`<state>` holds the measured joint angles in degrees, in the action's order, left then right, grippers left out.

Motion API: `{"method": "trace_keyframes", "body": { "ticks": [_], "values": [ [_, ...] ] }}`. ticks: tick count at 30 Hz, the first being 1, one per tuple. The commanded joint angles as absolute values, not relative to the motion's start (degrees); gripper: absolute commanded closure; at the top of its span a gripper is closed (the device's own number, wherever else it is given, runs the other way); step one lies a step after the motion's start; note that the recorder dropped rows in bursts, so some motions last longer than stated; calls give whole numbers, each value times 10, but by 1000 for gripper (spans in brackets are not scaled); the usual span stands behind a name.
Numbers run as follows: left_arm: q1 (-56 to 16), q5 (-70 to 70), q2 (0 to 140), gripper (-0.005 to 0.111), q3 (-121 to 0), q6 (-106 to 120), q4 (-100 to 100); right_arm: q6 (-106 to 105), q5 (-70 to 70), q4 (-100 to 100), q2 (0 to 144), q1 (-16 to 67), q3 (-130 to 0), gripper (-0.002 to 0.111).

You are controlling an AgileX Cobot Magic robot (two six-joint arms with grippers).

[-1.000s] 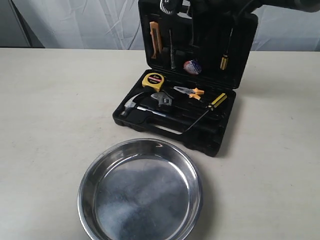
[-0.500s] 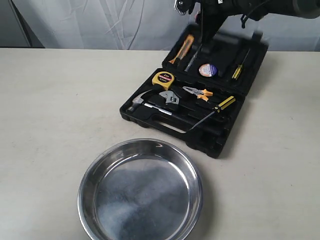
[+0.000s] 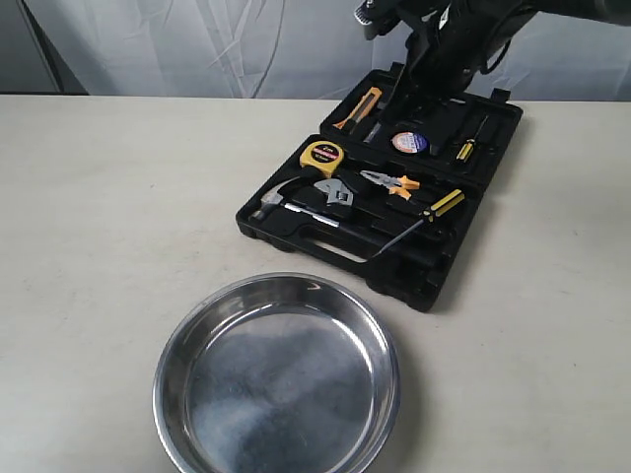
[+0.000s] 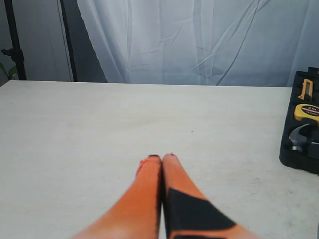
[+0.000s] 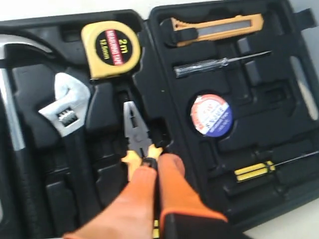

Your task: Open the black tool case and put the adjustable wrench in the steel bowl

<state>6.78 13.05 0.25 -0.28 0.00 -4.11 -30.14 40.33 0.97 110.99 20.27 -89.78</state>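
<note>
the right hand (image 5: 157, 164) is closed, its 2 orange fingers pressed together, and it hangs over the open black tool case (image 3: 399, 271) with its tips above the yellow handles of the pliers (image 5: 135, 132); whether it touches them cannot be told. just beside the pliers, on the side away from the lid, the adjustable wrench (image 5: 65, 112) lies in its moulded slot, jaw end near the yellow tape measure (image 5: 110, 48), with the hammer (image 5: 15, 114) on its other side. the lid lies back, open, and carries an orange utility knife (image 5: 219, 26), a thin clear-handled screwdriver (image 5: 219, 62), a roll of tape (image 5: 211, 114) and a small yellow-and-black screwdriver (image 5: 254, 171). in the exterior view the wrench (image 3: 335, 194) sits between hammer (image 3: 281, 197) and pliers (image 3: 385, 181), and a long yellow-and-black screwdriver (image 3: 434, 207) lies slantwise across the tray. the steel bowl (image 3: 286, 384) stands on the worktop (image 3: 118, 197) near the case's handle side, apart from it. the left hand (image 4: 162, 159) is closed too, fingers together, above bare worktop well away from the case.
</note>
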Motion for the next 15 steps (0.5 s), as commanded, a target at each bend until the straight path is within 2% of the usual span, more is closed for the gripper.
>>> {"method": "trace_keyframes", "body": {
  "ticks": [1,5,11,13,15],
  "values": [
    [68,124,0,106,0,0,-37,-315,451,52,1124,201,-900,108],
    [68,124,0,106,0,0,-37,-314,471,35,1146,201,-900,108],
    [68,124,0,106,0,0,-37,-265,403,13,1175,201,-903,108],
    [68,124,0,106,0,0,-37,-156,464,-60,1195,201,-924,108],
    [68,124,0,106,0,0,-37,-142,563,-78,1212,201,-949,108]
  ]
}}
